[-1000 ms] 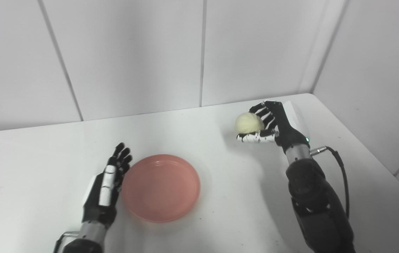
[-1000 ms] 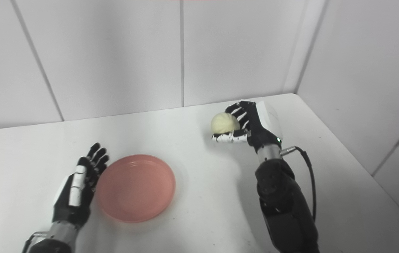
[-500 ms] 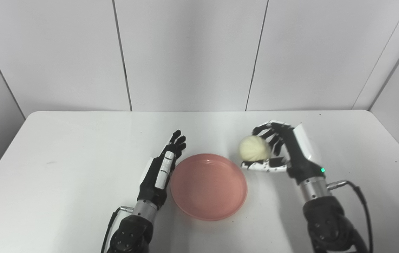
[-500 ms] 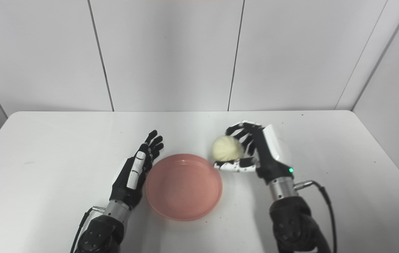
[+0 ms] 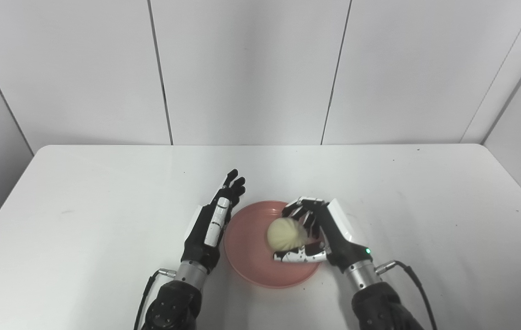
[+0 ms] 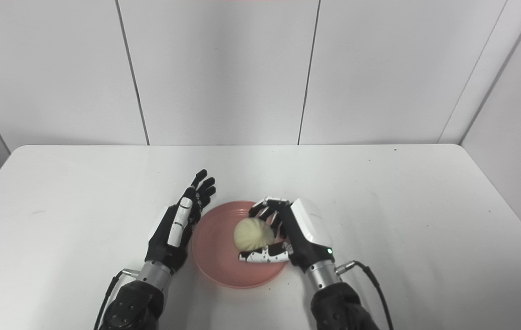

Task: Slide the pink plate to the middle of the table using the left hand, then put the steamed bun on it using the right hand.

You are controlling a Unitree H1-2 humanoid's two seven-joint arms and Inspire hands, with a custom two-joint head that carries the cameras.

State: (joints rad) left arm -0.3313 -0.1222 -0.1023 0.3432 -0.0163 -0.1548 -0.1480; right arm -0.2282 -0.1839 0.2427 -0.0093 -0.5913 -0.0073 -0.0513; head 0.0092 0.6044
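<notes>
Item: round, shallow pink plate (image 5: pixel 247 256), glossy, lying flat near the middle of the white rectangular table (image 5: pixel 81 192), toward the near edge. Its right-hand portion is covered by the right hand and the bun; only the left half, the near rim and a strip of far rim show.

Item: pale yellow, round steamed bun (image 5: pixel 284 233) with pleated top, over the plate's centre-right. Whether its underside rests on the plate or hangs just above it cannot be told; the thumb and palm hide the contact line.

Item: right hand (image 6: pixel 288 233), black with white back plate, clamped on the bun: fingers curled over its far side, white-patched thumb beneath its near side. Forearm cut off by the bottom edge; a black cable loops off the wrist to the right.

Item: left hand (image 6: pixel 179 225), black with white panels, fingers apart and extended, holding nothing. It stands on edge just beside the plate's left rim; whether it touches the rim cannot be made out. Its arm is likewise cut off at the bottom.

Room: the table's far edge meets pale wall panels; rounded far corners are visible. Wide bare surface lies to the left of the left hand, to the right of the right arm, and between plate and far edge. A few small dark specks mark the right half.
</notes>
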